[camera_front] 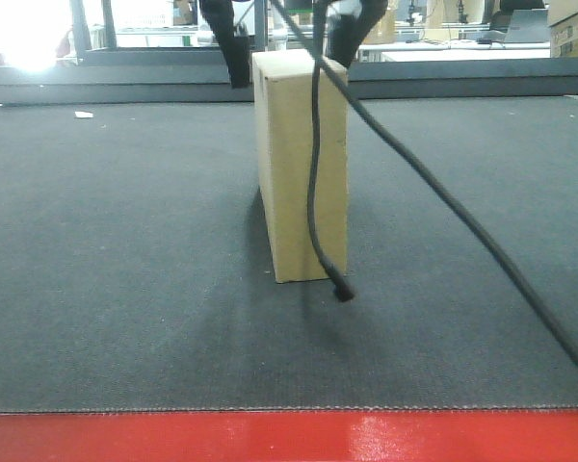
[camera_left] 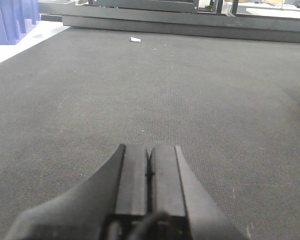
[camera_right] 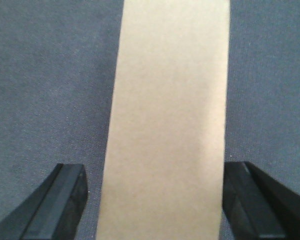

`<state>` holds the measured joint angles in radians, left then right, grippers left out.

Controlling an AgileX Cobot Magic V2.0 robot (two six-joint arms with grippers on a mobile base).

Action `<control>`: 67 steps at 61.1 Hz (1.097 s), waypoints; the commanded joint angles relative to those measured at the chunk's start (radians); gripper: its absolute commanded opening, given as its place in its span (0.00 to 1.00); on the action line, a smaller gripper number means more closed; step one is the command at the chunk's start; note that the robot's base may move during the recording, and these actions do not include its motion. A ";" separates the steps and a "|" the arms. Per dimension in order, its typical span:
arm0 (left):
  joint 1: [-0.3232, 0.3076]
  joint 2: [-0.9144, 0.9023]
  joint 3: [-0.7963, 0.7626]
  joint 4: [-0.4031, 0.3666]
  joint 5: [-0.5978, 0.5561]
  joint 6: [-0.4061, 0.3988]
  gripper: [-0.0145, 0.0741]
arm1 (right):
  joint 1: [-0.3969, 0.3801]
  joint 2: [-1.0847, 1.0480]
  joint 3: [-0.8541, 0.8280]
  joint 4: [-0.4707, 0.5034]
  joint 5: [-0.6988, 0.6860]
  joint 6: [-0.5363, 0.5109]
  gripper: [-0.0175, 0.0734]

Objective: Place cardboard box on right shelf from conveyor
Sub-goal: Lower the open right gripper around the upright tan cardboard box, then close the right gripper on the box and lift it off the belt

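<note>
One cardboard box (camera_front: 301, 164) on conveyor (camera_front: 125, 241); right tool (camera_right: 154, 172) astride, apparently loose.

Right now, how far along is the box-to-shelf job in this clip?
Nothing looks done yet: the cardboard box stands upright on the conveyor. In hand: the right gripper straddles the box's top, jaws open, with a gap showing on one side. The left gripper is shut, off to the side of the box. Left to do: clamp, lift and carry to the right shelf, which no view shows.

Backlight glare blows out the upper left; the tan cardboard box (camera_front: 289, 192) shadows the dark grey belt (camera_front: 125, 269) softly; right-wrist view blurred.
</note>
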<state>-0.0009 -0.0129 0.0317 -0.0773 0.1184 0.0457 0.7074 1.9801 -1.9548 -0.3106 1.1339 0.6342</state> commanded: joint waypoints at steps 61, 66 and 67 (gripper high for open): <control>-0.006 -0.014 0.006 -0.006 -0.088 0.000 0.03 | -0.105 -0.378 0.280 -0.034 -0.263 -0.230 0.46; -0.006 -0.014 0.006 -0.006 -0.088 0.000 0.03 | -0.130 -0.472 0.417 -0.034 -0.349 -0.231 0.46; -0.006 -0.014 0.006 -0.006 -0.088 0.000 0.03 | -0.134 -0.489 0.452 -0.034 -0.370 -0.231 0.46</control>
<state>-0.0009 -0.0129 0.0317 -0.0773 0.1184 0.0457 0.5989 1.6202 -1.5913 -0.3108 0.9038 0.4191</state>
